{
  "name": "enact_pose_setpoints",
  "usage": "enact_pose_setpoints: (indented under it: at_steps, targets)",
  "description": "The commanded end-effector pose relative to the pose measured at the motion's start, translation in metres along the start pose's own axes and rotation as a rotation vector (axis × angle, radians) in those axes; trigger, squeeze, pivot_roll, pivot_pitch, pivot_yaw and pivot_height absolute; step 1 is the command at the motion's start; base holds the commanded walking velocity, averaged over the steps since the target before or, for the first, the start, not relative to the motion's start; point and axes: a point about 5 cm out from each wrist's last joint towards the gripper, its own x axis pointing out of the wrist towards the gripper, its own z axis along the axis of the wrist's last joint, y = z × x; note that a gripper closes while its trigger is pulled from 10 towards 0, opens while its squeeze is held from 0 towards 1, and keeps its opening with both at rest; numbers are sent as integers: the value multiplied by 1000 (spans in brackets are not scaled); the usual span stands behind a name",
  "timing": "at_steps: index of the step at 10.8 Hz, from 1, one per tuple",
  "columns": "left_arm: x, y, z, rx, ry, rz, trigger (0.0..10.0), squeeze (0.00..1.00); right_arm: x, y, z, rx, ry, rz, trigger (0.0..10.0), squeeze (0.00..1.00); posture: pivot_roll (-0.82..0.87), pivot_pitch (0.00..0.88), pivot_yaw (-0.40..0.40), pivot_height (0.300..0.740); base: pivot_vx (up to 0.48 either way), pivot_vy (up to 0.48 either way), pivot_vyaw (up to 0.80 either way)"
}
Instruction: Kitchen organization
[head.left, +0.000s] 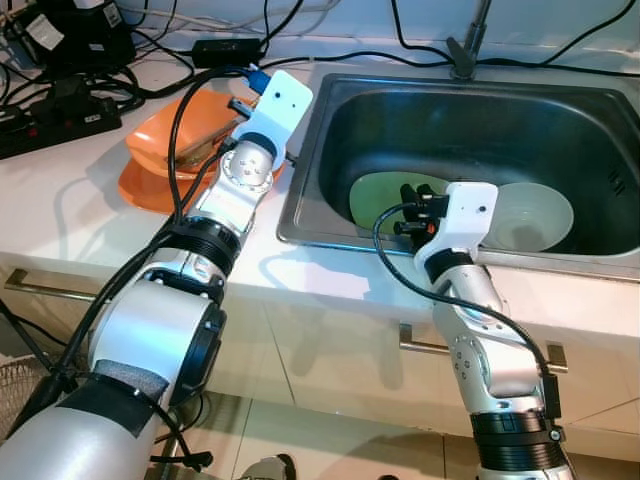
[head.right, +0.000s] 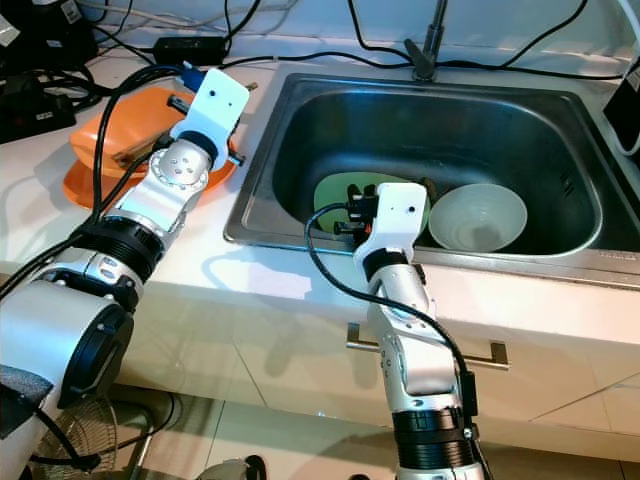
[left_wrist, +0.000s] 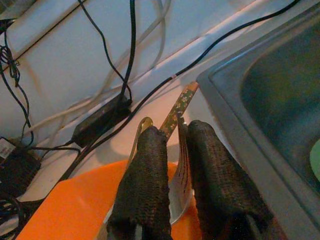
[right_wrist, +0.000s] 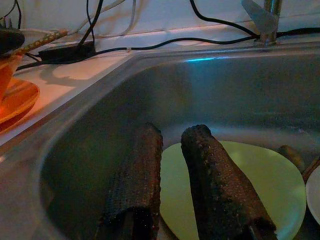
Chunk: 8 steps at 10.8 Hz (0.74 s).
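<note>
We have the left gripper (left_wrist: 172, 165) closed on a flat piece of cutlery, a fork (left_wrist: 181, 172) by the look of it, its tined metal head pinched between the two black fingers (left_wrist: 142, 185) and another piece's patterned handle running on towards the cables at the wall; the grip sits over the orange dishes (head.left: 165, 140), which stand on the counter just beside the sink (head.left: 330, 100) on its left. The fork is thin, stiff and smooth, so we judge it light but apt to swivel or slide in the pads; a hold nearer the handle's neck would steady it better than the slick head.

Our right gripper (right_wrist: 172, 180) hangs inside the sink, fingers parted with nothing between them, above the pale green plate (right_wrist: 270, 185) that lies flat on the sink floor; a white bowl (head.left: 535, 215) sits just beside that plate, farther from the orange dishes. The plate seems hard, brittle and possibly wet; lying flat, it offers only its rim, so we would tip one finger under the edge; the bowl's upright wall gives an easier pinch.
</note>
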Motion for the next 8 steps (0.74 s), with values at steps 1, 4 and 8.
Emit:
enact_pose_setpoints:
  at_steps: [1, 4, 8]
  targets:
    - [2, 6, 3, -6, 7, 22, 0, 0, -5, -2, -12, -5, 61, -15, 10000, 0, 103, 193, 47, 740, 0, 0, 0]
    - [2, 7, 3, -6, 4, 26, 0, 0, -4, -2, -12, -2, 63, -16, 10000, 0, 106, 190, 46, 740, 0, 0, 0]
    - [2, 6, 6, -75, -2, 0, 2824, 0, 0, -3, -11, -5, 58, -13, 10000, 0, 109, 187, 42, 740, 0, 0, 0]
